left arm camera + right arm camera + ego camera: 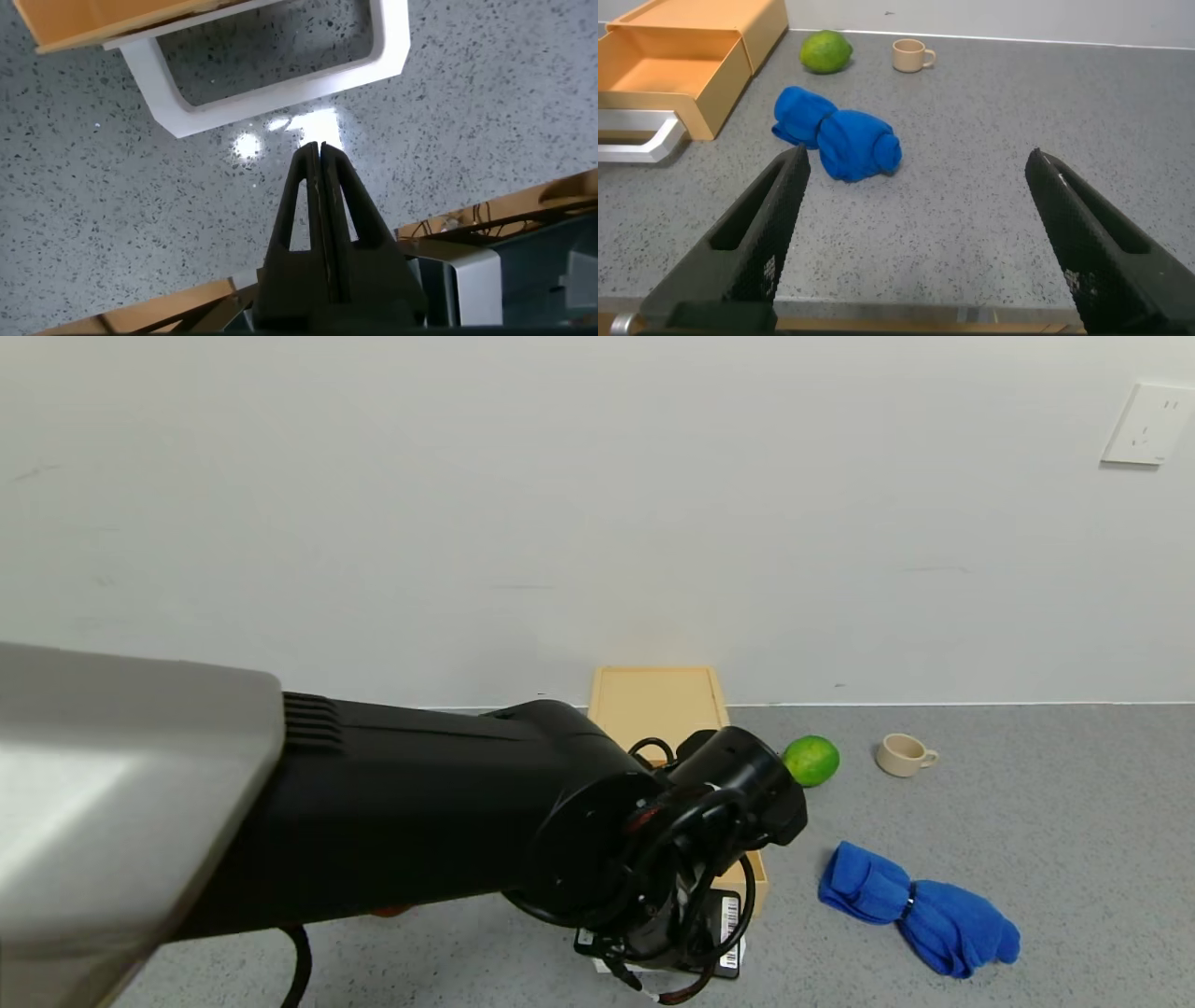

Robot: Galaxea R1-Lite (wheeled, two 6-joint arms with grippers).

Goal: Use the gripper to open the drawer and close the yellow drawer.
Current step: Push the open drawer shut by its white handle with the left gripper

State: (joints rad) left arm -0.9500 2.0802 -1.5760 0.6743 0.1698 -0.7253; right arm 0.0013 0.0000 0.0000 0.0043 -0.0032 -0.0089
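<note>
The pale yellow-tan drawer box [658, 703] stands by the back wall. In the right wrist view its drawer [663, 70] is pulled out, with the white loop handle [640, 140] in front. My left arm's wrist [709, 821] hangs over the drawer's front and hides it in the head view. In the left wrist view my left gripper [319, 149] is shut and empty. Its tips are over the grey counter just short of the white handle [280, 89], outside the loop. My right gripper [915, 163] is open and empty, held up above the table.
A green lime [810, 761] and a small beige cup [903, 754] sit right of the drawer box. A blue cloth [920, 907] lies on the grey counter nearer me, also in the right wrist view [836, 140]. The white wall is close behind the box.
</note>
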